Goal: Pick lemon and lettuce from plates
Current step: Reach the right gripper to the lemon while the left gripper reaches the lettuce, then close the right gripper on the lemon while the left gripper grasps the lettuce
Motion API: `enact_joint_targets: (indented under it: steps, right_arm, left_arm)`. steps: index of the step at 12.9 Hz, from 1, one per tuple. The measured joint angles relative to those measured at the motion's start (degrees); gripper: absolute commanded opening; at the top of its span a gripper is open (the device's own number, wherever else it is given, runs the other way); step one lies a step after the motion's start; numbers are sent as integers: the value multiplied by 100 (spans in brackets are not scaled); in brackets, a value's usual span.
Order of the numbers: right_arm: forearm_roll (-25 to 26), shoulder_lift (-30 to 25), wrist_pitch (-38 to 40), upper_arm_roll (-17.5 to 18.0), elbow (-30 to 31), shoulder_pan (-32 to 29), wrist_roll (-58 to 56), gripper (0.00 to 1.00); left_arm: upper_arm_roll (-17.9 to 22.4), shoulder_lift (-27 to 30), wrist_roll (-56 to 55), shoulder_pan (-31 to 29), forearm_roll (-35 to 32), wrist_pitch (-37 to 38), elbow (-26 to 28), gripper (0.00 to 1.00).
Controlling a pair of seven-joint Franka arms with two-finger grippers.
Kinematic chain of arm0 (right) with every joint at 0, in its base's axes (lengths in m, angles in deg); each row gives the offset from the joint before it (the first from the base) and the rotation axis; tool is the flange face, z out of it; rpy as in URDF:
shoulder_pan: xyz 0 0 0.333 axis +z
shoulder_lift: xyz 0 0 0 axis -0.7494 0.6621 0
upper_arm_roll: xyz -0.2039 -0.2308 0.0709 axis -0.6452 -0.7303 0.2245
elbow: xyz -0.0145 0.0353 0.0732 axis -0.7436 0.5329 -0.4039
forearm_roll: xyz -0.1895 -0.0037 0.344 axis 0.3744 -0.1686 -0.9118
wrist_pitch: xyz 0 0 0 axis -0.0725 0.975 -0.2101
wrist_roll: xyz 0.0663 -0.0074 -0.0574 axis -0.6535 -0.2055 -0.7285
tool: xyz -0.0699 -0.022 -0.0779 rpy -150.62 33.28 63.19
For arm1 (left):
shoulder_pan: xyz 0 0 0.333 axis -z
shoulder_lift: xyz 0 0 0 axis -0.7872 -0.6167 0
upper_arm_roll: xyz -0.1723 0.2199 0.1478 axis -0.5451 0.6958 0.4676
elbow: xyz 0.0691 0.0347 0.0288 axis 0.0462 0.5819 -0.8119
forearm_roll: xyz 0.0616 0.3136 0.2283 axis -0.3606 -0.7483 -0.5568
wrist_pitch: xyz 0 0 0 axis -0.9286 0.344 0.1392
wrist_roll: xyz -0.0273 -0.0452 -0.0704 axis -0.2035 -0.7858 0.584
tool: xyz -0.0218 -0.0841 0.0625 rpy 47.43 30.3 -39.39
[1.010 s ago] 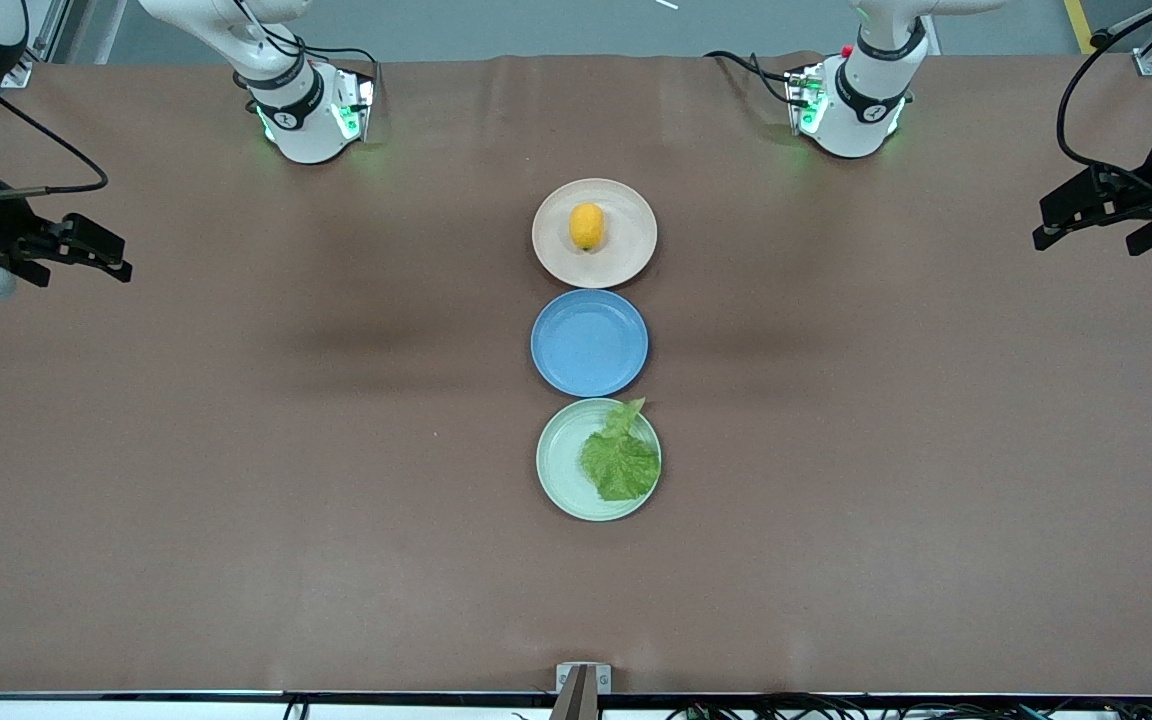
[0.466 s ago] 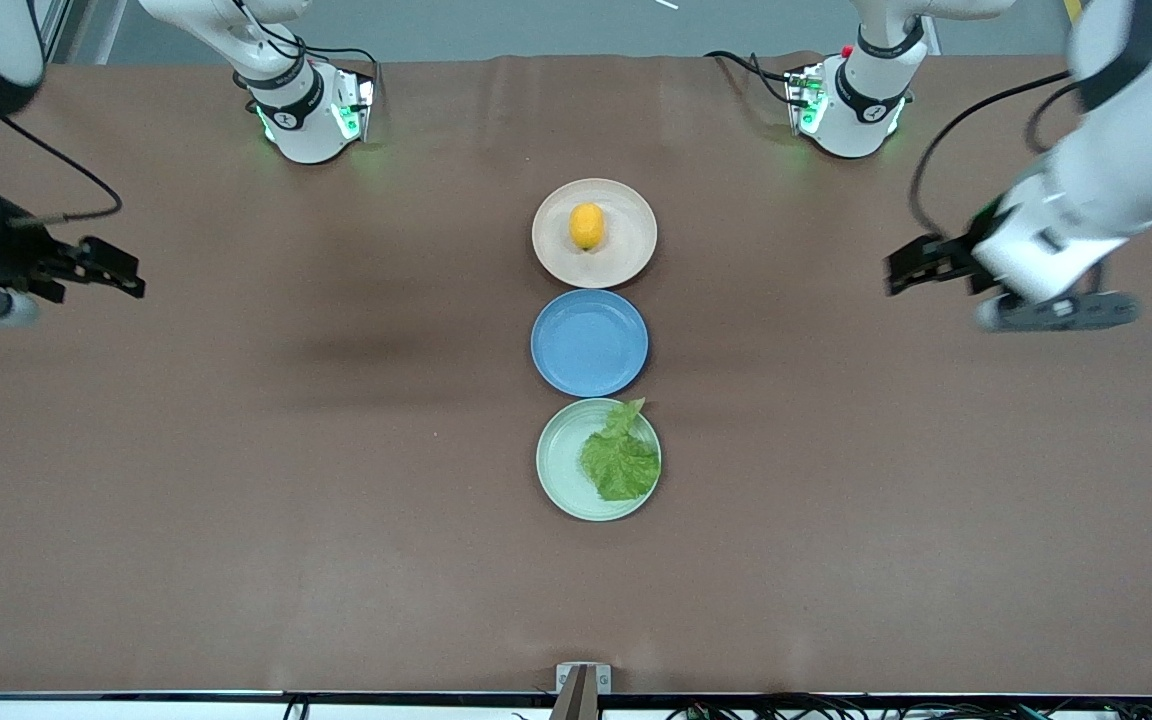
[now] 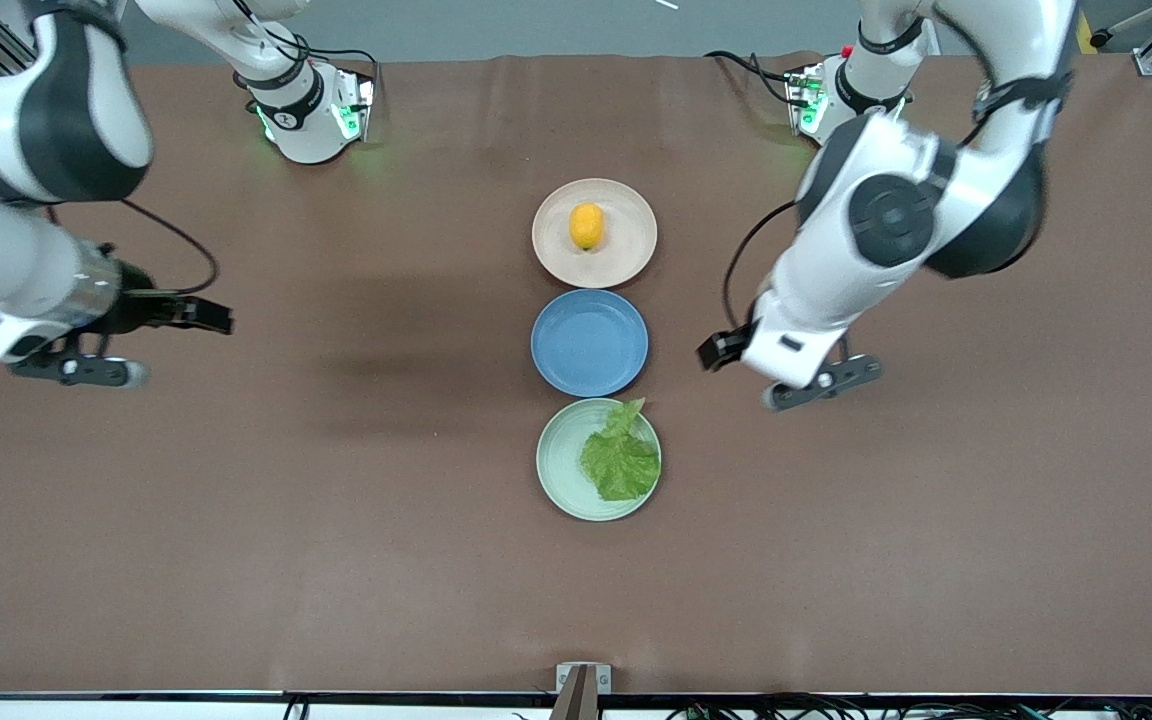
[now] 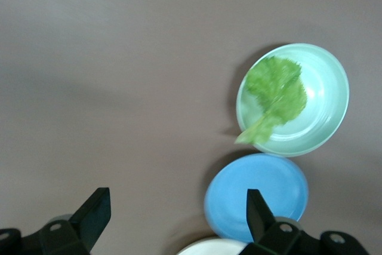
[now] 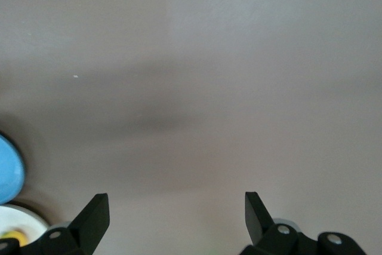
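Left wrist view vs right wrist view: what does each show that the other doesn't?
Left wrist only: the crinkled green lettuce leaf on the round mint-green plate, its stem end over the rim.

Right wrist only: a sliver of the small yellow lemon.

Both: the round blue plate, an edge of the round beige-pink plate, brown table, and each arm's own open jaws, left gripper and right gripper.

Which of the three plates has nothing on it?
The blue plate, in the middle of the row. The beige plate holds the lemon; the green plate holds the lettuce.
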Motion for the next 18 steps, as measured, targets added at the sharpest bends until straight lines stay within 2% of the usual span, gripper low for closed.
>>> enact_joint_targets:
  steps: [3, 7, 10, 13, 16, 18]
  right_arm:
    - [-288, -270, -243, 38, 457, 899, 962, 100]
    - [-385, -480, -1383, 53, 1272, 2095, 1979, 100]
    - [-391, -355, -2418, 73, 1692, 3322, 2867, 100]
    - [-390, 47, -3223, 71, 1846, 4190, 3584, 100]
    - [-307, 504, -3721, 60, 1864, 4806, 4157, 100]
    - [-27, 820, -4014, 55, 1872, 5089, 4602, 100]
  left_arm:
    - [-1, -670, -874, 253, 0, -964, -129, 100]
    - [0, -1473, -1968, 423, 0, -2392, -288, 100]
    - [3, -1880, -2279, 524, 0, -2950, -421, 100]
    - [15, -2191, -2308, 636, -4, -3369, -431, 98]
    - [20, -2368, -2308, 668, -36, -3519, -444, 82]
    - [26, -2423, -2308, 670, -42, -3520, -448, 72]
